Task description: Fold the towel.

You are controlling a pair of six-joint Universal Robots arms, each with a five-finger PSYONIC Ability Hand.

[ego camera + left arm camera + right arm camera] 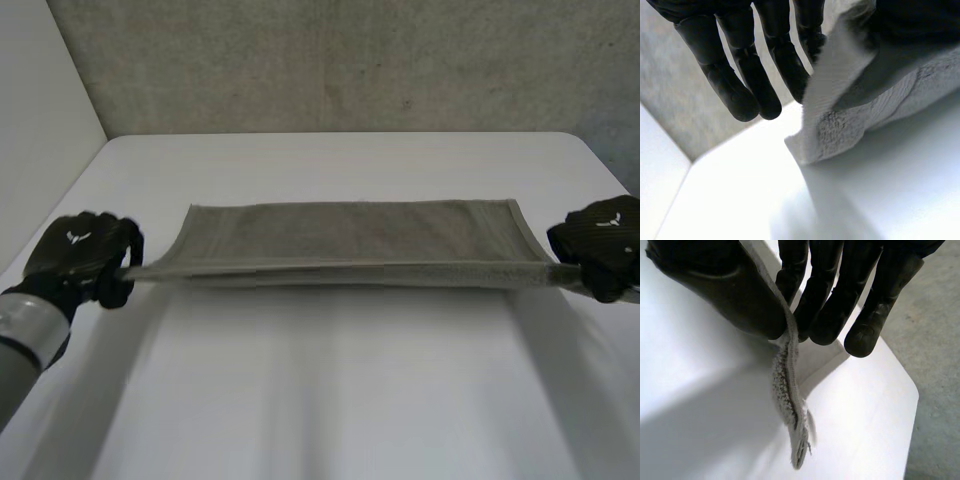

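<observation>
The towel (350, 232), grey and looped, lies across the middle of the table (330, 390). Its far edge seems to rest on the surface and its near edge is raised and pulled straight. Expect it to be soft, light and limp, sagging wherever you slacken, so the corners are your best hold. The left hand (82, 258) pinches the near left corner between thumb and fingers. The right hand (600, 248) pinches the near right corner likewise.
</observation>
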